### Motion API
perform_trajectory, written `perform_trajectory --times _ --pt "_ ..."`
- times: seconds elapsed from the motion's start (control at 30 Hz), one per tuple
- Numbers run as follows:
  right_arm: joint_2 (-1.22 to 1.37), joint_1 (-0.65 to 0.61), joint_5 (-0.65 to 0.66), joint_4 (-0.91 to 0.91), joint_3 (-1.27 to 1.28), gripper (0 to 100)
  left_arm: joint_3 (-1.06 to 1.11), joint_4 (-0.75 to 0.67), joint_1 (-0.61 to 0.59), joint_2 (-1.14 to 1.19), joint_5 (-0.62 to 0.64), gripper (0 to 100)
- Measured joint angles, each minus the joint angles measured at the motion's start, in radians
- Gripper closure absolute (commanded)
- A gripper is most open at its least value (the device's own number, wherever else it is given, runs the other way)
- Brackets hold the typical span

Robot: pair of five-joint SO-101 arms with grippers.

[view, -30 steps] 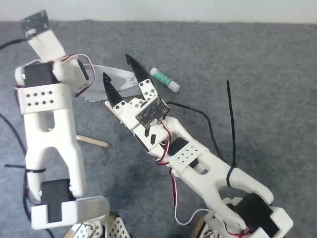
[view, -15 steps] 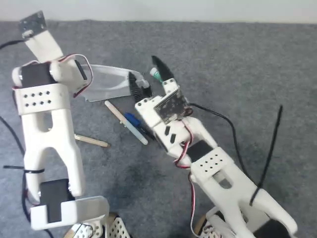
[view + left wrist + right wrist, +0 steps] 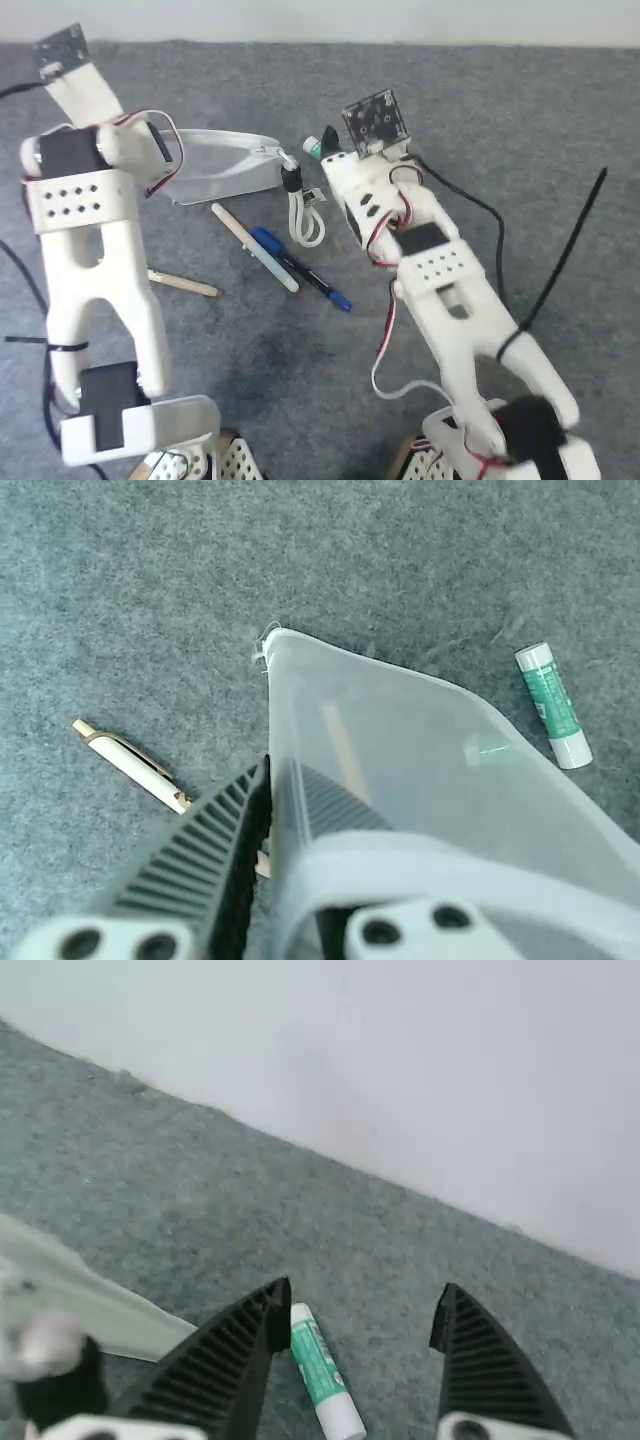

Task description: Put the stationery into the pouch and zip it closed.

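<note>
My left gripper [image 3: 285, 792] is shut on the edge of the translucent pouch [image 3: 420, 750], which lies at the far left of the mat [image 3: 222, 165]. A green glue stick [image 3: 314, 147] lies beyond the pouch's end. My right gripper [image 3: 365, 1292] hangs open well above the mat near the glue stick [image 3: 320, 1368], not touching it. On the mat in front of the pouch lie a cream pen [image 3: 238, 229] and a dark marker with a blue cap and a blue end. The left wrist view also has the glue stick [image 3: 553, 705].
A white loop with a black end [image 3: 300, 205] lies by the pouch's mouth. A pen with a clip lies near the left arm's base. A black cable [image 3: 470, 205] trails beside the right arm. A pale wall borders the mat's far edge.
The right arm has swung away from over the pens toward the right and now hangs near the glue stick, uncovering the pens. The left arm kept still, holding the pouch.
</note>
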Motion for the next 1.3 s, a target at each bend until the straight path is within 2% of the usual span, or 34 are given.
perform_trajectory --times 0.47,1.07,1.3 --pt "0.347 0.021 -0.002 0.012 -0.235 78.6 0.000 0.000 0.000 0.000 0.000 99" --pt "0.626 0.021 0.000 0.012 -0.433 78.6 0.000 0.000 0.000 0.000 0.000 99" --pt "0.720 0.023 0.064 0.012 -0.491 78.6 0.000 0.000 0.000 0.000 0.000 99"
